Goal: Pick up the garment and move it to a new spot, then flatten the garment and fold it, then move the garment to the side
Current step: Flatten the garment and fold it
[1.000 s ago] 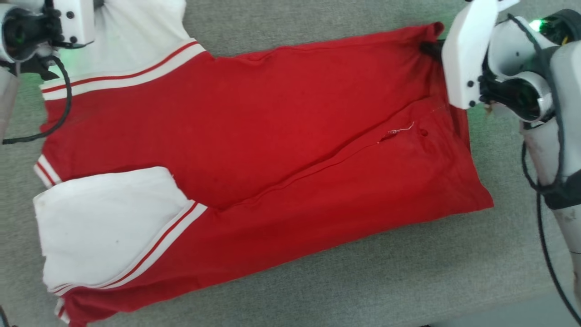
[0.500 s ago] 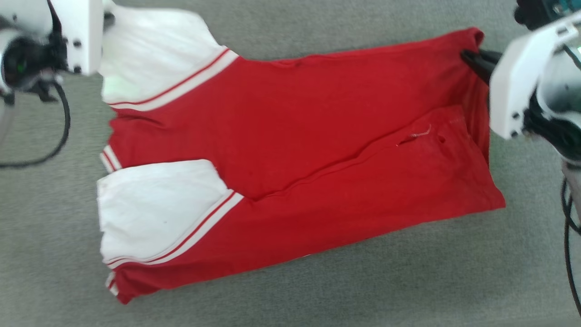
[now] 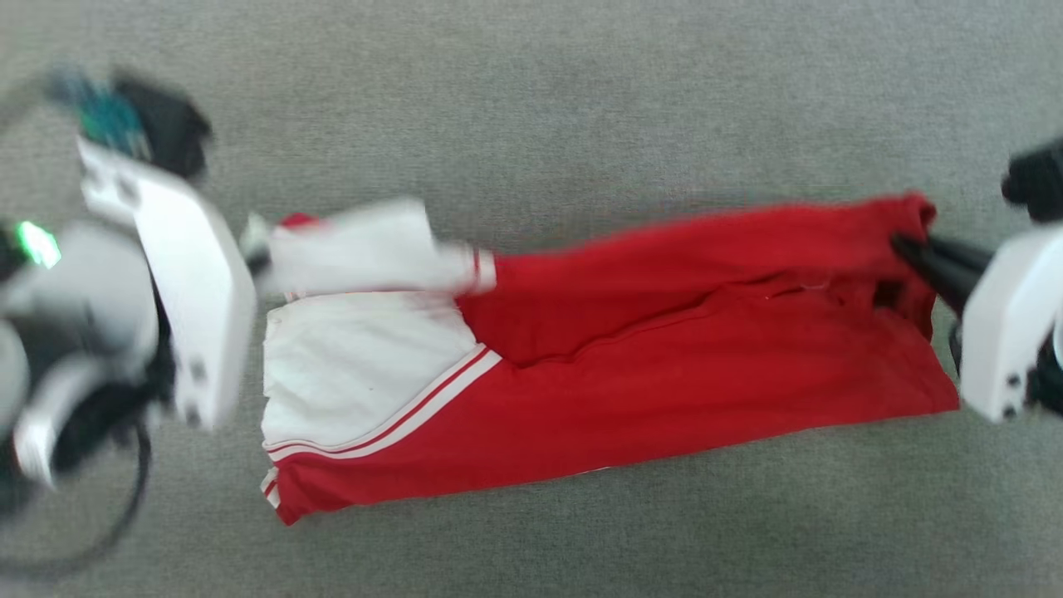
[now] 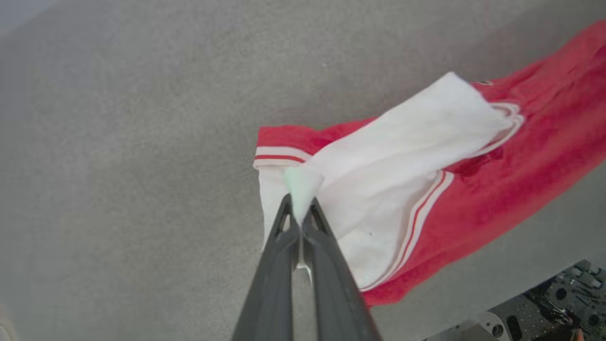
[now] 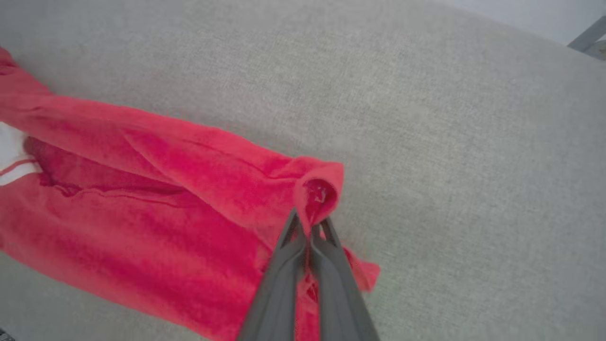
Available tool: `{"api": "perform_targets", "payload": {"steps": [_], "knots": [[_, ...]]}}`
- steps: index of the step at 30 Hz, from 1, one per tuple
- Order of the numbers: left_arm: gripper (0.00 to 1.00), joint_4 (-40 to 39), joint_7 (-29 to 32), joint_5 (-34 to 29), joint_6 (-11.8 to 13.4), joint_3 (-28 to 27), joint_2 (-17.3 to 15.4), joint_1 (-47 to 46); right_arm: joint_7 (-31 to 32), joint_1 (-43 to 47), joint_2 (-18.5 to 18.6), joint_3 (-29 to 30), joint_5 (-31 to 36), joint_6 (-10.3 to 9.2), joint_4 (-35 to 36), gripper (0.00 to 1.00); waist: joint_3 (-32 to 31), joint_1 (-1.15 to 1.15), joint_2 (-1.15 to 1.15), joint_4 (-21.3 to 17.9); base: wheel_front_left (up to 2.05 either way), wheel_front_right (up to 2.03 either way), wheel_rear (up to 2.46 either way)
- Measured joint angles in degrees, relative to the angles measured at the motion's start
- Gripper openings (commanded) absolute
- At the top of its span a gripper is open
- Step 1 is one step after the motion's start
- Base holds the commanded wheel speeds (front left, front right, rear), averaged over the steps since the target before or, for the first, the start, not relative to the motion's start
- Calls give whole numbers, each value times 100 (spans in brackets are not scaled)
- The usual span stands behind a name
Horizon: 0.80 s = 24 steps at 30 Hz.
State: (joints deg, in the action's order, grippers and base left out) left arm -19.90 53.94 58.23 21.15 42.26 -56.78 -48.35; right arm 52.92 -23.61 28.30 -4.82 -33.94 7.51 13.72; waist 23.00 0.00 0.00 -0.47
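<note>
The garment (image 3: 664,390), red with white sleeves and striped trim, lies lengthwise across the grey surface, its far long edge raised and drawn over the near half. At the head view's left, my left gripper (image 3: 253,249) is shut on the tip of the upper white sleeve (image 4: 407,142). In the left wrist view its fingers (image 4: 322,246) pinch that white cloth. My right gripper (image 3: 901,247) is shut on the red hem corner (image 5: 319,187) at the right end. The right wrist view shows the hem bunched around its fingers (image 5: 326,260).
Grey fabric surface (image 3: 531,108) runs all around the garment. A dark piece of equipment (image 4: 558,303) sits beyond the surface's edge in the left wrist view. A pale wall and a grey frame piece (image 5: 587,35) show past the far edge in the right wrist view.
Both grippers have come toward me with the far edge of the garment, folding it over the near half. The head camera has also shifted, and the picture is blurred with motion.
</note>
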Motion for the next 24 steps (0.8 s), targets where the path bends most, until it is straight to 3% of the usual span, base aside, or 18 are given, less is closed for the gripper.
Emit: {"api": "perform_targets", "payload": {"steps": [5, 9, 11, 12, 13, 14, 15, 16, 20, 24], "knots": [[0, -697, -197, 138, 542, 225, -258, 1019, 158, 730, -210, 375, 29, -1, 281, 0, -34, 0, 0, 72, 0, 0, 0], [0, -431, -449, 293, 575, 366, -119, 1512, 87, 1003, -380, 363, 226, -1, 108, 0, -42, 0, 0, 90, 0, 0, 0], [0, -119, -649, 376, 458, 370, 55, 1625, 43, 1008, -456, 242, 289, -1, -82, 0, -47, 0, 0, 80, 0, 0, 0], [0, 35, -720, 432, 385, 372, 136, 1649, 7, 1007, -481, 166, 285, -1, -155, 21, -55, 0, 0, 70, 0, 0, 0], [6, 181, -784, 464, 296, 382, 191, 1669, -58, 995, -503, 126, 287, -1, -223, 39, -66, 0, 0, 63, 0, 0, 0], [40, 354, -882, 471, 257, 370, 246, 1688, -109, 969, -521, 89, 293, -1, -299, 80, -76, 0, 0, 53, 0, 0, 0], [49, 485, -979, 454, 171, 374, 279, 1690, -158, 944, -546, 57, 281, -1, -345, 100, -88, 0, 0, 38, 0, 0, 0], [100, 577, -1094, 456, 111, 346, 327, 1692, -190, 920, -573, 40, 274, -1, -385, 100, -101, 0, 0, 26, 0, 0, 0], [100, 716, -1491, 481, -60, 211, 465, 1727, -223, 895, -611, 44, 118, -1, -385, 100, -153, 0, 0, 1, 0, 0, 0], [100, 686, -2257, 447, -186, -112, 478, 1852, -185, 915, -598, 323, 4, -1, -243, 100, -208, 0, 0, -10, 0, 0, 0]]}}
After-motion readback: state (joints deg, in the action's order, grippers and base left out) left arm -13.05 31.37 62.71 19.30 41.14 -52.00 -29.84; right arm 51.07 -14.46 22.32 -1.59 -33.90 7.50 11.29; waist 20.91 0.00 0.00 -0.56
